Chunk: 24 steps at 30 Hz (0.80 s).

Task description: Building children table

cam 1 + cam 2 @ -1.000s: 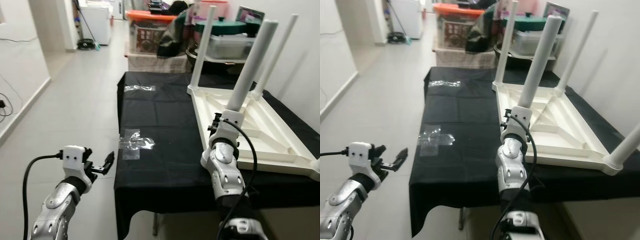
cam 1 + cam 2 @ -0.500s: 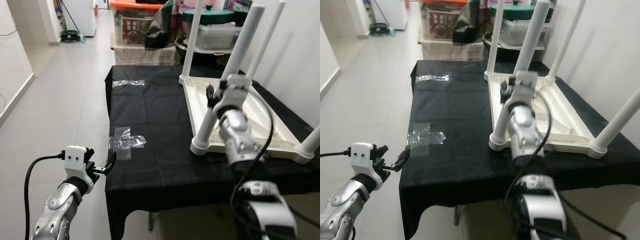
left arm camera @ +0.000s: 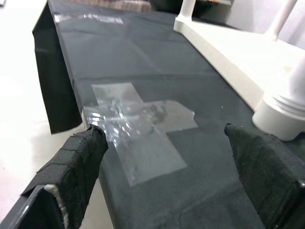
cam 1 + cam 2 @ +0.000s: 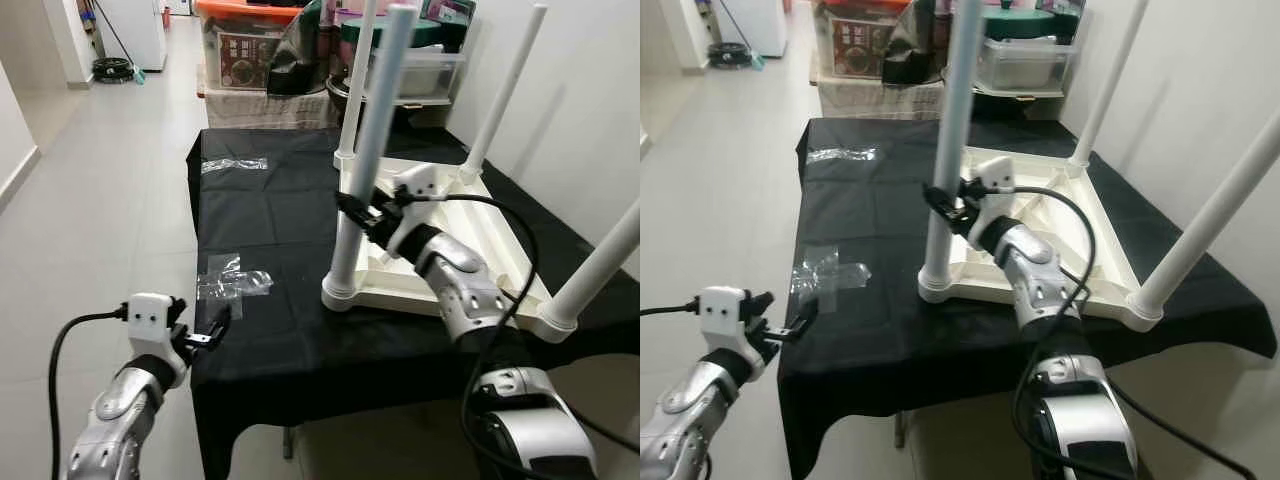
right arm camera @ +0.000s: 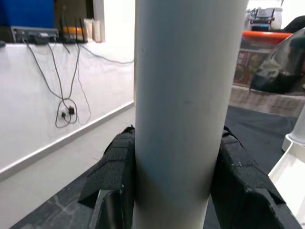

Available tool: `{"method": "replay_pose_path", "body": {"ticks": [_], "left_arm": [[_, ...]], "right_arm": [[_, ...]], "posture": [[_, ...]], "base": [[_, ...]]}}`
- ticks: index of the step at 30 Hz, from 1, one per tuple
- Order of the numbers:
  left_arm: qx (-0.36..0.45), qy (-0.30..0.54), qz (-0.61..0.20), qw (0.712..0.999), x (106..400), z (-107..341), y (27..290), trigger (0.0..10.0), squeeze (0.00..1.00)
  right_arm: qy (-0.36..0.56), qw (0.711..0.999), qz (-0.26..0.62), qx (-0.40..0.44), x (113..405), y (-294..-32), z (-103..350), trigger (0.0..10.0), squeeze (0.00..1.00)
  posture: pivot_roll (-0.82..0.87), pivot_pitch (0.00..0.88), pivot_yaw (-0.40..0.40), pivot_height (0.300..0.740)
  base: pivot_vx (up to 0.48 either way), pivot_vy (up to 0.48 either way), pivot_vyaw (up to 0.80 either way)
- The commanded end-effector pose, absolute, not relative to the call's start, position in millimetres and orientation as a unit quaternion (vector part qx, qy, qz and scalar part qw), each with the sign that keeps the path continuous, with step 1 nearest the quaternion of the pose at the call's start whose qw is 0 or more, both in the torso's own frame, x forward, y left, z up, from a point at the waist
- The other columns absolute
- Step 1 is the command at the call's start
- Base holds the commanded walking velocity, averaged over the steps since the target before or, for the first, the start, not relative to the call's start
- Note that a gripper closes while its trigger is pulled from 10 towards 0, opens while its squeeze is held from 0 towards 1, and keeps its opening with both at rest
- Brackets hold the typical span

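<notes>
1. The white plastic children's table (image 4: 455, 235) lies upside down on the black-clothed desk (image 4: 280, 330), toward its right edge, with its round legs pointing up.
2. The right pincer (image 4: 362, 213) is clamped around the leg (image 4: 365, 150) at the near-left corner of the white table, a black pad pressing on each side of the tube.
3. That leg looks smooth, stiff and light. It is likely slippery, so a hold low down near the collar seems the safer one.
4. The left pincer (image 4: 212, 331) hovers spread wide and empty, just off the desk's left edge, near crinkled clear tape (image 3: 138, 124) stuck to the matte cloth.
</notes>
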State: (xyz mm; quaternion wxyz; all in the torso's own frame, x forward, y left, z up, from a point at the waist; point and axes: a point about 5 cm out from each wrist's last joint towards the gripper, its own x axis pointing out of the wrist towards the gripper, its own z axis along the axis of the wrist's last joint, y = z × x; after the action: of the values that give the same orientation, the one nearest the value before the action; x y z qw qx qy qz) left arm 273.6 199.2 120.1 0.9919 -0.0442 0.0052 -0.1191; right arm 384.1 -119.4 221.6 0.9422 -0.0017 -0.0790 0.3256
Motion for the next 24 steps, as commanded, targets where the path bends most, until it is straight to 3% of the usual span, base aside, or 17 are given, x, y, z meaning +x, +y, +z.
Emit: {"method": "replay_pose_path", "body": {"ticks": [1, 4, 6, 7, 9, 11, 14, 15, 18, 19, 20, 22, 23, 24], "left_arm": [[-0.042, 0.011, -0.117, 0.992, 273, 116, 199, 10.0, 0.00], [-0.043, 0.012, -0.119, 0.992, 272, 116, 199, 10.0, 0.00], [-0.044, 0.014, -0.120, 0.992, 272, 114, 197, 10.0, 0.00], [-0.044, 0.015, -0.123, 0.991, 273, 114, 195, 10.0, 0.00], [-0.044, 0.015, -0.123, 0.991, 273, 114, 195, 10.0, 0.00], [-0.044, 0.014, -0.124, 0.991, 273, 114, 194, 10.0, 0.00], [-0.044, 0.014, -0.124, 0.991, 273, 115, 194, 10.0, 0.00], [-0.044, 0.015, -0.123, 0.991, 273, 115, 195, 10.0, 0.00], [-0.044, 0.015, -0.123, 0.991, 273, 115, 196, 10.0, 0.00], [-0.044, 0.016, -0.122, 0.991, 273, 114, 196, 10.0, 0.00], [-0.045, 0.017, -0.124, 0.991, 273, 113, 195, 10.0, 0.00], [-0.045, 0.017, -0.124, 0.991, 273, 113, 195, 10.0, 0.00], [-0.046, 0.018, -0.126, 0.991, 273, 113, 193, 10.0, 0.00], [-0.046, 0.018, -0.128, 0.991, 273, 113, 192, 10.0, 0.00]], "right_arm": [[-0.006, 0.948, 0.315, -0.044, 386, -117, 194, 0.0, 0.00], [0.021, 0.967, 0.250, -0.043, 392, -127, 188, 0.0, 0.00], [0.057, 0.987, 0.148, -0.042, 396, -142, 175, 0.0, 0.00], [0.082, 0.994, 0.053, -0.045, 395, -157, 165, 0.0, 0.00], [0.082, 0.994, 0.053, -0.045, 395, -157, 165, 0.0, 0.00], [0.092, 0.991, -0.092, -0.042, 389, -181, 157, 0.0, 0.00], [0.091, 0.983, -0.152, -0.040, 385, -191, 154, 0.0, 0.00], [0.092, 0.967, -0.234, -0.041, 374, -202, 148, 0.0, 0.00], [0.092, 0.956, -0.276, -0.045, 364, -207, 144, 0.0, 0.00], [0.093, 0.951, -0.290, -0.049, 357, -205, 140, 10.0, 0.00], [0.083, 0.962, -0.256, -0.039, 354, -190, 140, 10.0, 0.83], [0.083, 0.962, -0.256, -0.039, 354, -190, 140, 10.0, 0.83], [0.075, 0.972, -0.221, -0.030, 353, -177, 141, 10.0, 0.83], [0.069, 0.977, -0.200, -0.018, 355, -170, 144, 10.0, 1.00]], "posture": [[0.09, 0.000, -0.120, 0.740], [0.08, 0.000, -0.116, 0.740], [0.08, 0.000, -0.112, 0.740], [0.07, 0.000, -0.105, 0.740], [0.07, 0.000, -0.105, 0.740], [0.07, 0.000, -0.105, 0.740], [0.07, 0.000, -0.105, 0.740], [0.07, 0.000, -0.103, 0.740], [0.07, 0.000, -0.103, 0.740], [0.06, 0.000, -0.100, 0.740], [0.05, 0.000, -0.092, 0.740], [0.05, 0.000, -0.092, 0.740], [0.05, 0.000, -0.092, 0.740], [0.05, 0.000, -0.093, 0.740]], "base": [[0.000, 0.000, 0.00], [0.000, 0.000, 0.00], [0.000, 0.000, 0.00], [0.000, 0.000, 0.00], [0.000, 0.000, 0.00], [0.000, 0.000, 0.00], [0.000, 0.000, 0.00], [0.000, 0.000, 0.00], [0.000, 0.000, 0.00], [0.000, 0.000, 0.00], [0.000, 0.000, 0.00], [0.000, 0.000, 0.00], [0.000, 0.000, 0.00], [0.000, 0.000, 0.00]]}}
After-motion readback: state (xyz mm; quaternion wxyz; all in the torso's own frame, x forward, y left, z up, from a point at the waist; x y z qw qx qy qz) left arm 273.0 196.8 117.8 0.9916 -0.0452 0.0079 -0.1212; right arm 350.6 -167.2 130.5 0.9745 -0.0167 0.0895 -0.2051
